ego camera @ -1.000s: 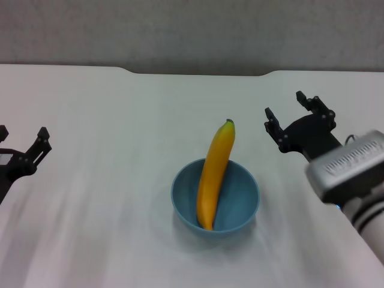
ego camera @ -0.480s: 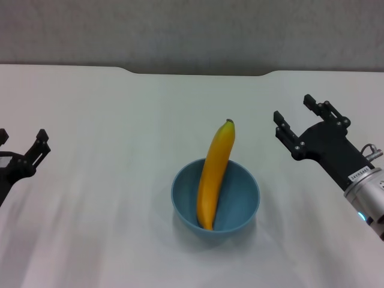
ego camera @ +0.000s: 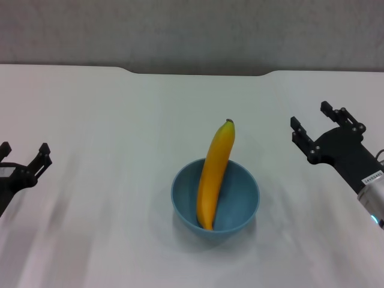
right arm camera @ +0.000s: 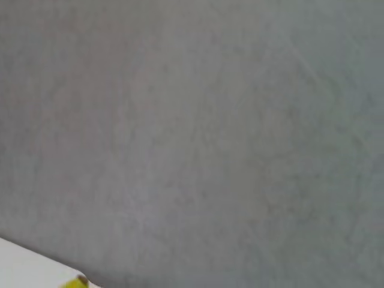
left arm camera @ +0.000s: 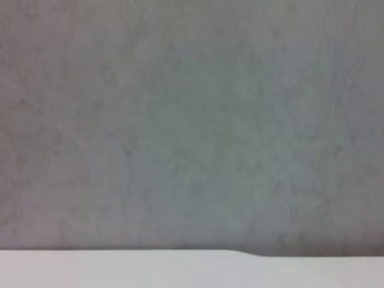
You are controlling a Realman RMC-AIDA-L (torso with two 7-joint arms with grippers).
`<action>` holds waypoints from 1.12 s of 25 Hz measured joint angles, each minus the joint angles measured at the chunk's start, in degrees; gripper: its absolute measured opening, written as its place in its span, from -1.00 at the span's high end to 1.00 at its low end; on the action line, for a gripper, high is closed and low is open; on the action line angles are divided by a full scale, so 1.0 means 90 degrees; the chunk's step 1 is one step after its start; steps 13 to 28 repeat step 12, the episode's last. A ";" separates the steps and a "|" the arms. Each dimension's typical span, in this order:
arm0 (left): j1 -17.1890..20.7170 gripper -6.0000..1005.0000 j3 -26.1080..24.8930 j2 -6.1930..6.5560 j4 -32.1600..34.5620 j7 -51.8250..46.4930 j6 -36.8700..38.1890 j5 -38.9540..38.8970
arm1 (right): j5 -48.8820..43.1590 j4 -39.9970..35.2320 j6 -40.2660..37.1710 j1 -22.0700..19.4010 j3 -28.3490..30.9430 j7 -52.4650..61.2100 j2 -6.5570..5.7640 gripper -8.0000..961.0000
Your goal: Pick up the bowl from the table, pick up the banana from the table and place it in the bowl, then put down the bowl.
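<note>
the right gripper (ego camera: 316, 123) hangs over the table (ego camera: 108, 120) at the right side of the head view, its two black fingers (ego camera: 300, 133) spread apart with nothing between them. it is well apart from the bowl, off to the bowl's right and a little farther back. its arm runs down toward the lower right corner of that view, with a white label on the wrist.

the left gripper (ego camera: 24, 155) sits at the far left edge of the head view, low over the table, its finger tips also parted and holding nothing. it too is well apart from the bowl.

between the two grippers, near the middle of the table and toward the near side, the bowl (ego camera: 246, 201) stands upright on the white surface, free of both grippers. the banana (ego camera: 214, 174) is in it: its lower end rests on the bowl's inner floor near the front wall, and its body leans back across the far rim, so the dark stem tip sticks out above and beyond the bowl.

the table's far edge shows a shallow notch, with a grey wall (ego camera: 192, 30) behind it.

the left wrist view shows only that wall and a strip of the table edge (left arm camera: 120, 269). the right wrist view shows the wall, a corner of table and a yellow sliver of the banana (right arm camera: 73, 283).
</note>
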 joint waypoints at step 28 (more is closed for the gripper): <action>-0.0024 -0.80 -0.0139 0.0010 0.0264 0.0038 0.0132 0.0000 | 0.0118 -0.0190 -0.0009 -0.0144 -0.0055 -0.0004 0.0000 -0.42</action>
